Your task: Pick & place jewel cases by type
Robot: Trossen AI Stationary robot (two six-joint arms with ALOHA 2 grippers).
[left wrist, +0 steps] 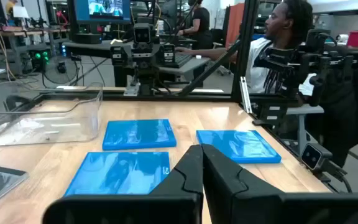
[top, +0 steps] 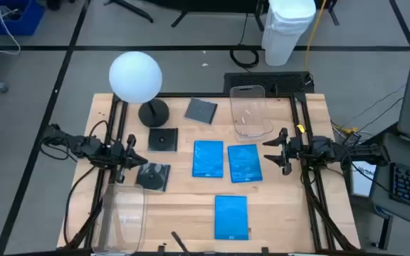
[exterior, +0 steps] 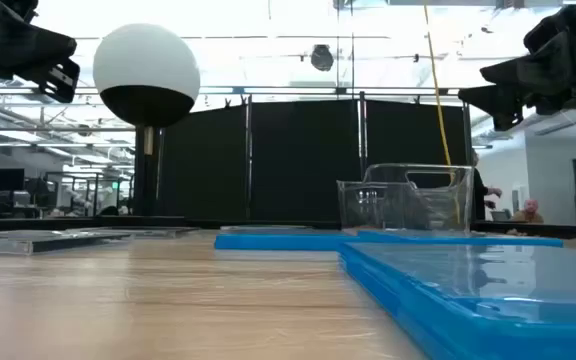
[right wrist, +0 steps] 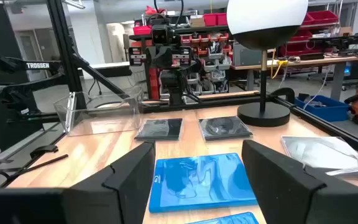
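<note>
Three blue jewel cases lie flat on the wooden table: two side by side in the middle (top: 208, 158) (top: 244, 163) and one nearer the front edge (top: 231, 217). Three dark jewel cases lie flat at the left and far middle (top: 201, 110) (top: 162, 139) (top: 154, 176). My left gripper (top: 139, 158) (left wrist: 202, 165) hovers shut at the table's left, next to the nearest dark case and pointing at the blue ones. My right gripper (top: 276, 155) (right wrist: 197, 180) hovers open at the right, just beyond the right-hand blue case (right wrist: 201, 180), with nothing between its fingers.
A white globe lamp (top: 135, 75) on a black base (top: 153, 112) stands at the far left. One clear bin (top: 251, 110) sits at the far middle, another (top: 123, 217) at the near left corner. A person (left wrist: 284, 37) sits beyond the table's right side.
</note>
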